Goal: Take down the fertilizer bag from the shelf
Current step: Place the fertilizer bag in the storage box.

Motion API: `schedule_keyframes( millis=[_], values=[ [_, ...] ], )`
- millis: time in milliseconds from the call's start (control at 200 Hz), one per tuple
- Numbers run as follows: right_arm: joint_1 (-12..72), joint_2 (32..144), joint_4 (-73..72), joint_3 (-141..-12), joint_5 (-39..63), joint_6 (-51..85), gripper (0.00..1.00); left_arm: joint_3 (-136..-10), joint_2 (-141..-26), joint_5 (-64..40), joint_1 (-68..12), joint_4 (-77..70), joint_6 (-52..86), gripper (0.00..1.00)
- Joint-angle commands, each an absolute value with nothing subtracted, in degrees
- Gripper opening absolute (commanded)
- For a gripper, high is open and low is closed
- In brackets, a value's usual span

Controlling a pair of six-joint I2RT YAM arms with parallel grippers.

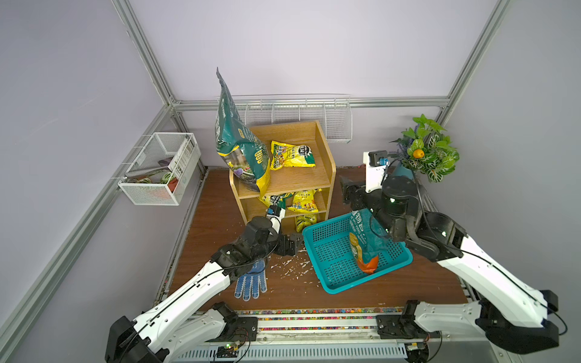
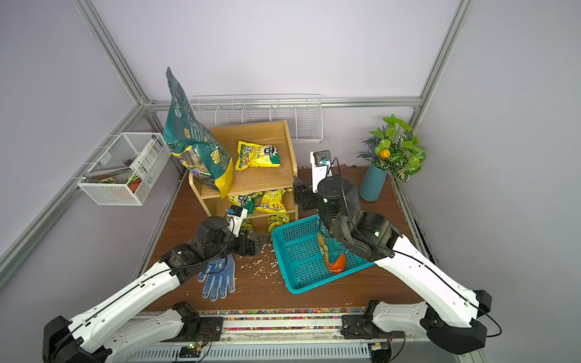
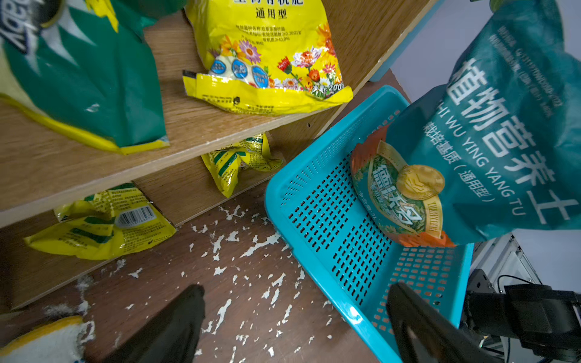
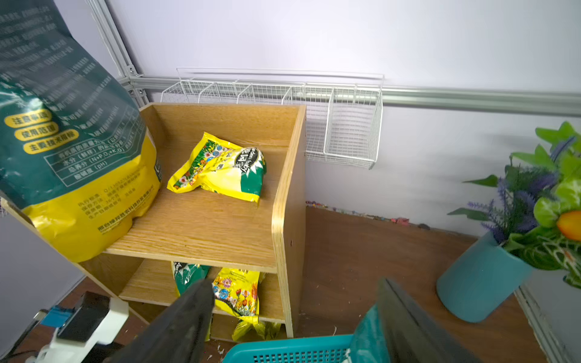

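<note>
Blue dotted work glove (image 1: pixel 250 283) lies flat on the counter (image 1: pixel 393 292), its cuff under the left arm. White flakes (image 1: pixel 292 267) are scattered just past it.

Left gripper (image 1: pixel 295 245) sits low over the counter, just beside a corner of the teal perforated basket (image 1: pixel 333 287). Its fingers (image 3: pixel 176 323) are spread wide with nothing between them.

Teal potting-soil bag (image 1: pixel 366 239) leans inside the basket, orange end down on the basket floor, top end under the right arm.

Right gripper (image 1: pixel 344 192) hangs above the basket's far side and faces the shelf (image 1: pixel 325 157). Its fingers are wide apart and holding nothing. In the right wrist view the soil bag's top edge shows right by the inside of one finger (image 4: pixel 408 323); can't tell if they touch.

The shelf stands just behind the basket. Yellow fertilizer bag (image 1: pixel 292 155) lies flat on the top tier, toward the back and right, well apart from both grippers.

Large dark-green bag (image 1: pixel 239 147) stands tilted on the top tier's left front, its yellow bottom overhanging the front edge.

On the middle tier are a flowered yellow bag (image 1: pixel 303 201) and a green-and-yellow bag (image 1: pixel 276 199). On the bottom tier are crumpled yellow bags (image 1: pixel 303 220).

Farthest back are a white wire rack (image 1: pixel 338 125) on the rear wall, a wire basket (image 1: pixel 163 169) on the left wall, and an artificial plant (image 1: pixel 430 154) in a teal vase (image 2: pixel 372 185) at the back right.
</note>
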State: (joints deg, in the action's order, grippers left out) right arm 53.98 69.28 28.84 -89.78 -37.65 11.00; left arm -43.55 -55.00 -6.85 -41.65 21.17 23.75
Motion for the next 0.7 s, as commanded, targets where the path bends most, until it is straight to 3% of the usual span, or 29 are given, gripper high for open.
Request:
schedule_keyframes(
  millis=[0, 205, 425, 695],
  values=[
    [54.03, 68.04, 28.12, -87.69, -41.00, 7.72, 0.86, -42.82, -52.81, -5.79, -41.84, 20.77, 24.22, 0.95],
    [54.07, 64.36, 27.73, -81.09, -39.49, 13.02, 0.86, -43.42, -56.41, -12.54, -41.84, 17.63, 25.40, 0.95],
    [54.86, 63.04, 33.34, -76.19, -32.38, 18.93, 0.87, -45.95, -60.13, -10.70, -41.92, 18.84, 25.14, 0.95],
    [59.41, 59.29, 33.61, -66.86, -36.56, 24.75, 0.86, -40.92, -62.48, -18.68, -43.35, 5.97, 30.84, 0.92]
  ],
)
